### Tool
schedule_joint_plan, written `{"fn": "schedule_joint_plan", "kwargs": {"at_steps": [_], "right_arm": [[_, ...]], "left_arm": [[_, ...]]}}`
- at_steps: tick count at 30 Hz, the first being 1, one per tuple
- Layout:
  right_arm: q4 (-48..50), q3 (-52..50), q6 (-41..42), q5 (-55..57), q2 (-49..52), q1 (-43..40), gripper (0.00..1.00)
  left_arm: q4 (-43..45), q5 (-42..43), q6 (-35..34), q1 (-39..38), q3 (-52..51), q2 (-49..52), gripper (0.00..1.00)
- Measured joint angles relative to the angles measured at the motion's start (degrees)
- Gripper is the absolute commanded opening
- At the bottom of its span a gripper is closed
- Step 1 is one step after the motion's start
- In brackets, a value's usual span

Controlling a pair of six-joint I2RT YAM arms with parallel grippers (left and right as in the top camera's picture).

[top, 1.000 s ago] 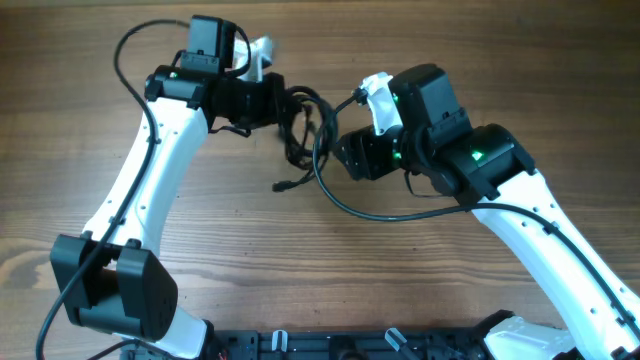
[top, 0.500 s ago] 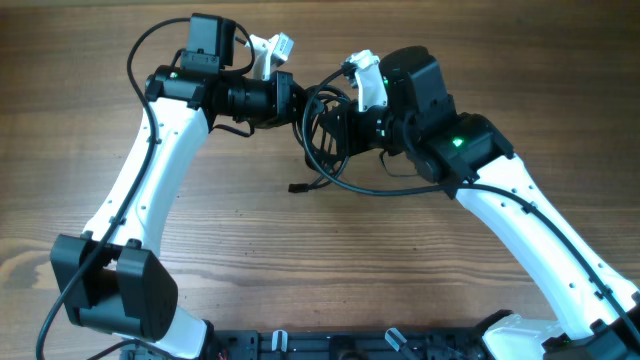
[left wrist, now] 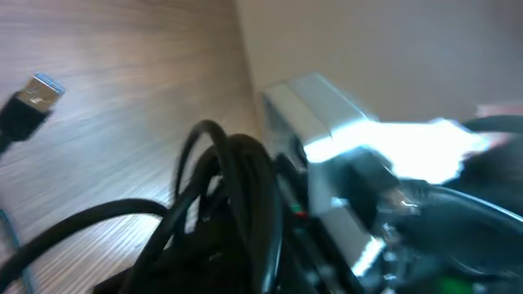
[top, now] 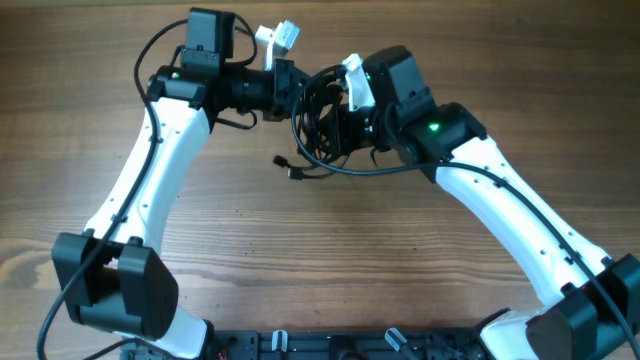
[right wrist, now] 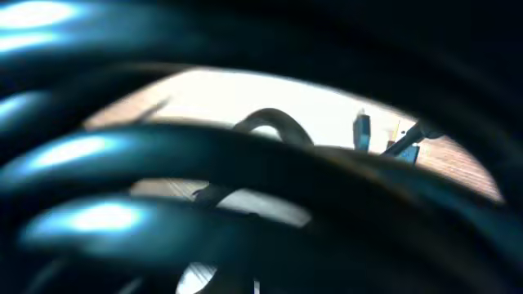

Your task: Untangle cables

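The cables (top: 318, 108) form a black tangled bundle hanging between my two grippers near the far middle of the table. My left gripper (top: 293, 92) is shut on the bundle's left side. From the right, my right gripper (top: 335, 128) is shut on the same cables. Two loose ends with small plugs hang below the bundle, and a loop sags to the right (top: 350, 170). In the left wrist view, black cables (left wrist: 237, 204) cover the jaws and a silver USB plug (left wrist: 39, 91) shows at the left. Blurred black cables (right wrist: 245, 180) fill the right wrist view and hide its jaws.
The wooden table (top: 300, 260) lies bare in front of the bundle. The left arm's base (top: 110, 290) stands at the front left, and a black rail (top: 330, 345) runs along the front edge. The left arm's own thicker cable (top: 150, 50) arcs over its wrist.
The right gripper moved left to the bundle and shut on it. Both grippers and the cables shifted toward the far edge, and the dangling plugs rose with them.
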Motion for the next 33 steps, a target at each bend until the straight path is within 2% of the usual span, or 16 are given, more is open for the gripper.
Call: {"fn": "schedule_joint_plan", "kwargs": {"at_steps": [3, 6, 10, 11, 13, 15, 19, 20, 21, 22, 23, 24, 27, 29, 32, 33], "right_arm": [[-1.05, 1.18, 2.84, 2.80, -0.02, 0.00, 0.04], [-0.39, 1.68, 3.91, 2.91, -0.07, 0.04, 0.06], [-1.97, 1.09, 3.45, 0.07, -3.67, -1.29, 0.39], [-4.11, 0.79, 3.48, -0.28, -7.02, -2.95, 0.48], [-6.97, 0.74, 3.56, 0.44, -13.00, -6.16, 0.50], [-11.10, 0.81, 3.43, 3.72, -16.96, -8.52, 0.51], [-16.28, 0.68, 3.21, 10.82, -16.83, -9.66, 0.53], [-16.52, 0.68, 3.15, 12.50, -16.83, -9.66, 0.53], [-16.55, 0.68, 3.15, 13.44, -16.83, -9.75, 0.54], [-16.55, 0.68, 3.19, 14.45, -16.83, -10.12, 0.54], [-16.48, 0.68, 3.23, 14.86, -16.83, -10.86, 0.54], [-16.17, 0.68, 3.26, 15.54, -16.83, -12.44, 0.55], [-16.06, 0.68, 3.26, 15.85, -16.83, -15.61, 0.55], [-16.06, 0.68, 3.26, 15.82, -16.83, -17.07, 0.56], [-16.09, 0.68, 3.23, 15.80, -16.83, -17.07, 0.59], [-16.06, 0.68, 3.28, 15.80, -16.83, -17.07, 0.59]], "left_arm": [[5.68, 5.25, -5.53, 0.83, -0.44, 0.63, 0.04], [6.10, 6.01, -7.17, 3.21, -0.55, 0.76, 0.04], [4.22, 2.40, -8.46, 5.25, -0.42, 0.76, 0.04], [1.07, -1.01, -8.63, 5.27, -0.24, 0.76, 0.04], [-2.93, -8.81, -8.85, 4.31, -0.20, 0.76, 0.04], [-5.49, -20.55, -9.22, -0.15, -0.22, 0.76, 0.04], [-10.97, -46.27, -7.82, -9.68, -0.04, 0.74, 0.04], [-13.35, -56.92, -7.10, -12.26, -0.04, 0.76, 0.10], [-14.40, -63.89, -6.56, -14.67, -0.04, 0.96, 0.39], [-14.60, -67.36, -6.08, -16.06, -0.04, 1.31, 0.75], [-14.62, -70.88, -5.73, -17.79, 0.00, 2.01, 0.97], [-14.60, -73.77, -5.55, -19.85, 0.00, 3.58, 1.00], [-14.56, -77.09, -4.92, -23.52, 0.00, 5.86, 0.98], [-14.38, -80.17, -3.39, -24.76, 0.13, 5.88, 0.88], [-14.43, -80.21, -3.19, -22.23, 0.13, 4.63, 0.67], [-14.45, -78.49, -3.39, -19.85, 0.22, 3.15, 0.66]]}}
